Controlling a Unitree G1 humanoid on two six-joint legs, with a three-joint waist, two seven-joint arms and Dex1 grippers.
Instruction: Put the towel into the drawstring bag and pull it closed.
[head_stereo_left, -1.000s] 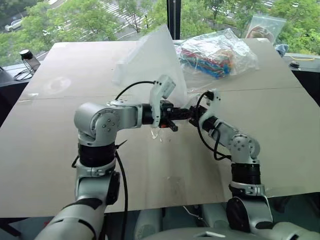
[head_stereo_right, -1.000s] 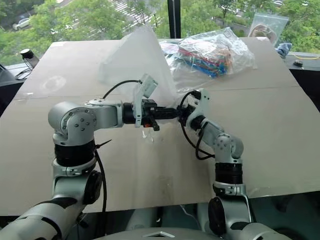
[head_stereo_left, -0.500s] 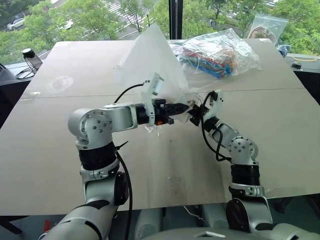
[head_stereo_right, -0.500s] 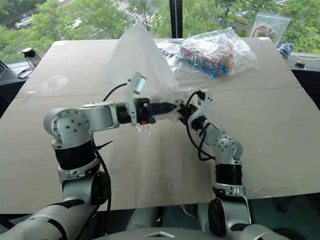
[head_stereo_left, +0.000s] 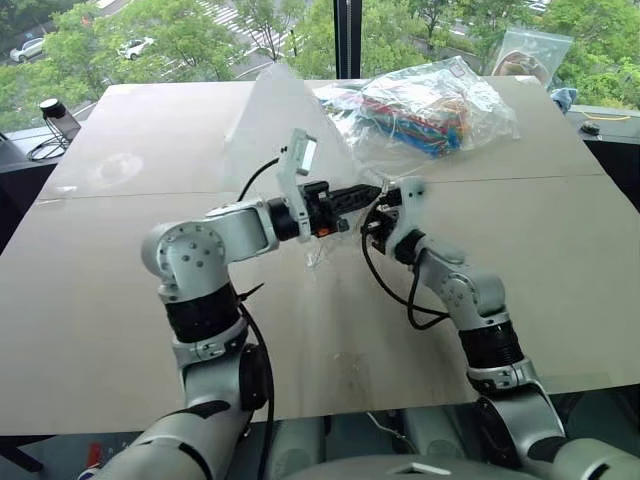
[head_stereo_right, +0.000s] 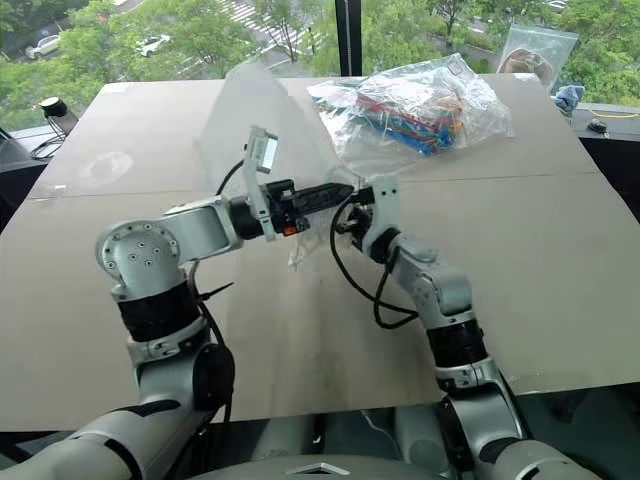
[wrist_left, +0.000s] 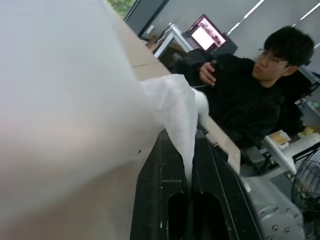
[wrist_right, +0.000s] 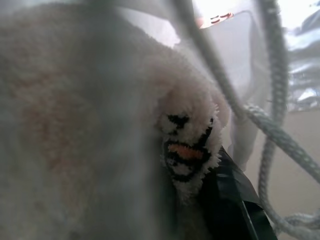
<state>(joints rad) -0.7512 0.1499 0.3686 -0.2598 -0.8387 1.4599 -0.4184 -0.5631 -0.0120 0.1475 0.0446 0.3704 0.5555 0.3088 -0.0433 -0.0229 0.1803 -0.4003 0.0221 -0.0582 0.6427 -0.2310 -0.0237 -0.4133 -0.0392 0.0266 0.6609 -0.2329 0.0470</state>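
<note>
Directly ahead of you in the left eye view, both arms meet above the middle of a wide beige table (head_stereo_left: 120, 330). Your left gripper (head_stereo_left: 370, 192) points toward the right arm, its black fingers pressed together on the edge of the drawstring bag (head_stereo_left: 270, 120), a translucent white pouch that rises in a peak behind the arms toward the window. Your right gripper (head_stereo_left: 374, 222) sits just below and beside the left one, at the bag's mouth. Farther back on the table lies a clear plastic bag of colourful items (head_stereo_left: 430, 105), and a small dark-capped bottle (head_stereo_left: 58, 115) stands at the far left corner.

Next, the left wrist view shows the two black fingers (wrist_left: 155, 200) closed tight, with a fold of thin white bag fabric (wrist_left: 175, 115) pinched between them. Beyond, a person in dark clothes (wrist_left: 250, 100) sits by the table's end, with a lit screen (wrist_left: 207, 32) behind.

Last, the right wrist view looks through the hazy bag wall at the towel (wrist_right: 75, 125), fluffy and cream-white, close against the camera. Its small printed mark (wrist_right: 186, 150), dark with an orange patch, sits at the edge nearest the black finger (wrist_right: 230, 200), and the right gripper pinches the towel there. The bag's white cord (wrist_right: 270, 135) loops in front.
</note>
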